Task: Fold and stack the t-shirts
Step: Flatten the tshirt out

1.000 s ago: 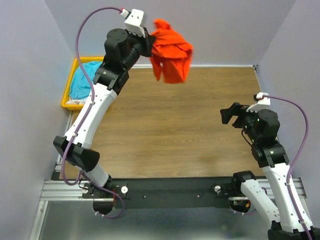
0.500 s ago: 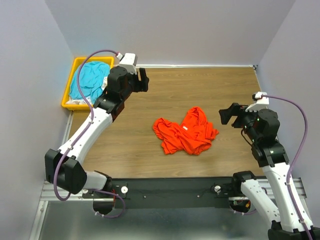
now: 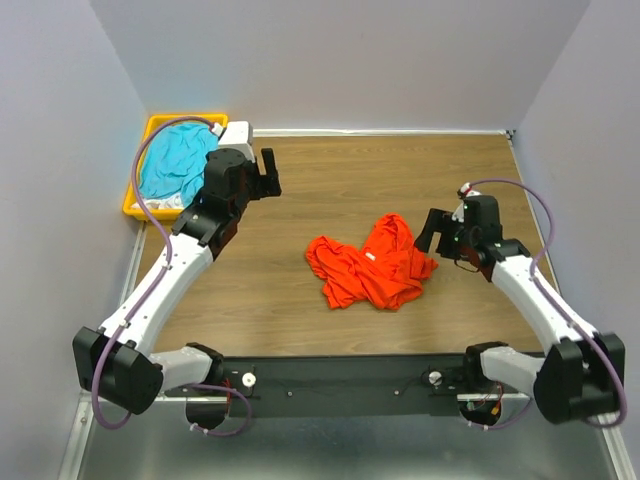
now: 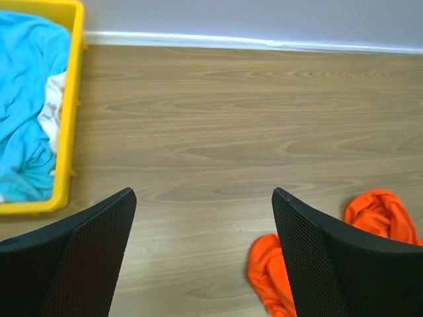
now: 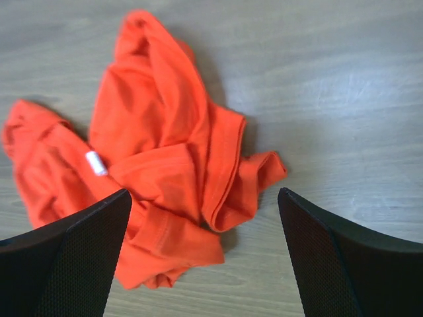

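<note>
Right gripper (image 5: 203,198) wide open over a crumpled orange-red t-shirt (image 5: 165,152); nothing folded yet.
Its jaws are spread and empty, poised above the shirt's right edge, seemingly clear of it; the shirt lies bunched on the wooden table (image 3: 340,170); the left gripper (image 4: 205,195), equally open and empty, hovers beside a yellow bin (image 4: 73,99) holding a teal-blue t-shirt (image 4: 23,119) and white fabric (image 4: 53,109); flattening, folding and stacking all appear to remain.

The top camera looks down over the whole counter (image 3: 300,300). The wrist cameras look obliquely down from nearer; all three share the orange t-shirt (image 3: 372,265).
</note>
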`<state>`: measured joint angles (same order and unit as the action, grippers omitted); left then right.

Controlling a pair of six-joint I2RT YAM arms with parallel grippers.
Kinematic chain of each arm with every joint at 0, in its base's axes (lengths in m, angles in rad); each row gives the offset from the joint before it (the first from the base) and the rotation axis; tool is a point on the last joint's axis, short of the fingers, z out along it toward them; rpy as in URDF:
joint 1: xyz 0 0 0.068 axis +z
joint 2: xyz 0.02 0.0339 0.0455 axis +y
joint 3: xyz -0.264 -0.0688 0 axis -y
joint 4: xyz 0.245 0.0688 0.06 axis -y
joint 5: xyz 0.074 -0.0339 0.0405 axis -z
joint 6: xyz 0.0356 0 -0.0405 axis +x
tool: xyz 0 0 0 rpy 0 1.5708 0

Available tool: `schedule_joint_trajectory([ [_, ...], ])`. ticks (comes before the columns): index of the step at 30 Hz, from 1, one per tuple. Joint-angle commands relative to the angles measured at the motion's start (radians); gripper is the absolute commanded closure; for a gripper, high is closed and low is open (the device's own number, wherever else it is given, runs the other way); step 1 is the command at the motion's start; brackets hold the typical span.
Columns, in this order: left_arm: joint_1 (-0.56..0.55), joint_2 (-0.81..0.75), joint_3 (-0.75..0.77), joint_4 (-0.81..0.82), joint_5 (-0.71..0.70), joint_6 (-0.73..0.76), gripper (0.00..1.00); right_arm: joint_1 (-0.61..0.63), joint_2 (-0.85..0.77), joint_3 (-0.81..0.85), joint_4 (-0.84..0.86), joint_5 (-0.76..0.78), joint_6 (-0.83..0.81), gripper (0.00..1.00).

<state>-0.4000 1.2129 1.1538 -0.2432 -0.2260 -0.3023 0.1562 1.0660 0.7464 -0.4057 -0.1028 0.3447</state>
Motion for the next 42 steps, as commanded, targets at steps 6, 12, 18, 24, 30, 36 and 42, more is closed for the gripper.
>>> schedule_joint_trajectory([
  [6, 0.01, -0.055, -0.141, -0.07, -0.076, -0.029, 0.1, 0.034, 0.284, 0.083, 0.01, 0.098, 0.036, 0.07],
  [12, 0.01, -0.085, -0.265, -0.027, 0.036, -0.101, 0.15, 0.086, 0.393, 0.131, 0.024, 0.098, 0.068, 0.16],
  [18, -0.002, -0.061, -0.332, 0.028, 0.175, -0.143, 0.17, 0.154, 0.437, 0.131, 0.031, 0.123, 0.094, 0.16],
  [24, -0.017, -0.024, -0.368, 0.048, 0.22, -0.139, 0.17, 0.201, 0.451, 0.137, 0.036, 0.129, 0.106, 0.2],
  [30, -0.026, -0.019, -0.399, 0.055, 0.221, -0.139, 0.17, 0.243, 0.413, 0.182, 0.021, 0.158, 0.096, 0.31],
  [36, -0.045, 0.011, -0.394, 0.055, 0.263, -0.132, 0.17, 0.241, 0.376, 0.174, -0.005, 0.237, 0.114, 0.3],
  [42, -0.086, 0.043, -0.399, 0.061, 0.287, -0.139, 0.17, 0.243, 0.298, 0.133, -0.013, 0.2, 0.103, 0.31],
])
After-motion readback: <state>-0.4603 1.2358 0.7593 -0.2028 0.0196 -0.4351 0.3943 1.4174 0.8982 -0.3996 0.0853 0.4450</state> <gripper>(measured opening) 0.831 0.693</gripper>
